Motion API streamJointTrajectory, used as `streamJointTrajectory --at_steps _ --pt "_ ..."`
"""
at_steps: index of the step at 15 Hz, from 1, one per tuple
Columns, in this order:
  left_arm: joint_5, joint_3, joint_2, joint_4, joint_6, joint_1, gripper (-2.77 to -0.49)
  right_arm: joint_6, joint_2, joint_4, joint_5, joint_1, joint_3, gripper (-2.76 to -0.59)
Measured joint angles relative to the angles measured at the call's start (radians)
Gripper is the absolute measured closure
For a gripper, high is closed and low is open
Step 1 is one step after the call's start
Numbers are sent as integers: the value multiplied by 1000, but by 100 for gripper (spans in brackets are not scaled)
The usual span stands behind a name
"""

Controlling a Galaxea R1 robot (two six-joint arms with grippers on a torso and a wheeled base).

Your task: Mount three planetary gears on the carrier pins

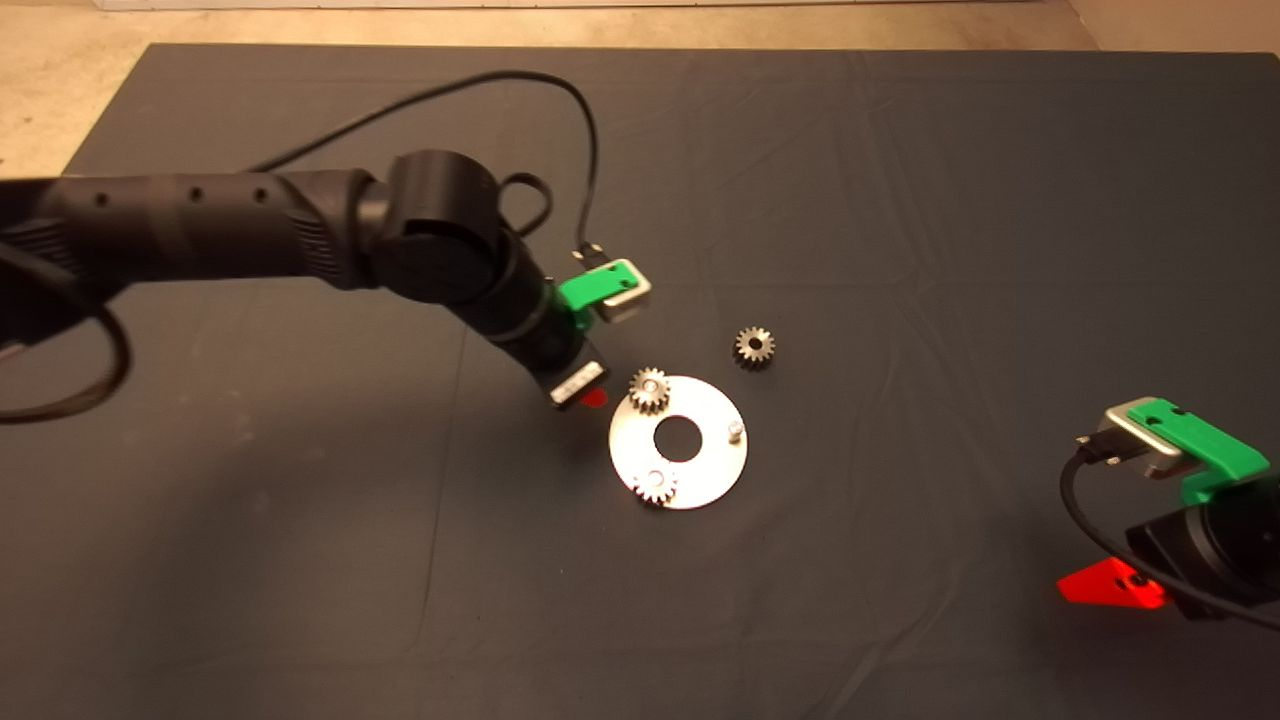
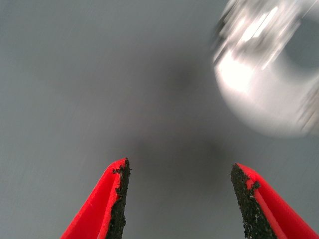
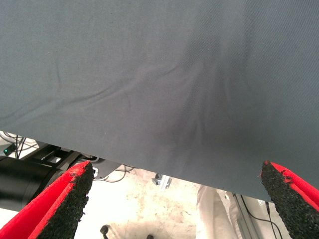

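On the dark mat (image 1: 900, 200) covering the tabletop lies a flat shiny silver disc (image 1: 700, 470) with a large centre hole, lying flat, its carrier pins standing upright. 2 of the 3 planetary gears are seated flat on pins: one (image 1: 649, 389) at the disc's far-left rim, one (image 1: 655, 485) at its near-left rim, each with its hole axis vertical. The third pin (image 1: 734, 430), at the disc's right side, is bare. The third gear (image 1: 754, 346) lies flat on the mat, apart from the disc, beyond its far-right edge. The left gripper (image 1: 585, 397) hangs just beside the disc's left edge, near the far-left seated gear; in the left wrist view its fingers (image 2: 112, 209) are part open with nothing between them, bare mat below and the disc (image 2: 259, 94) blurred off to one side. The right gripper (image 1: 1110, 588) waits at the lower right edge, well apart from the parts; its fingers (image 3: 60, 209) are spread wide and also empty, over the mat's edge and the floor beyond.
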Motion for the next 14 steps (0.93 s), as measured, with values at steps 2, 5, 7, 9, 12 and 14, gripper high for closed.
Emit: streamJointTrajectory --at_steps 2,5,7,9,12,14 --pt "52 110 -151 -17 -43 -1 -133 -1 20 0 -1 -1 -18 -250" --pt "99 323 -300 -55 -158 -4 -133 -38 139 0 4 -10 -147 -250" --pt "118 419 -316 -68 -268 -7 -133 -97 226 0 3 -31 -314 -250" --pt "145 510 -351 -69 -389 -7 -133 -176 307 -1 1 -70 -474 -250" --pt "183 624 -403 -74 -516 -9 -133 -283 461 -1 0 -122 -682 -250" --pt "226 656 -417 -78 -548 -10 -133 -342 574 -1 0 -128 -804 -250"
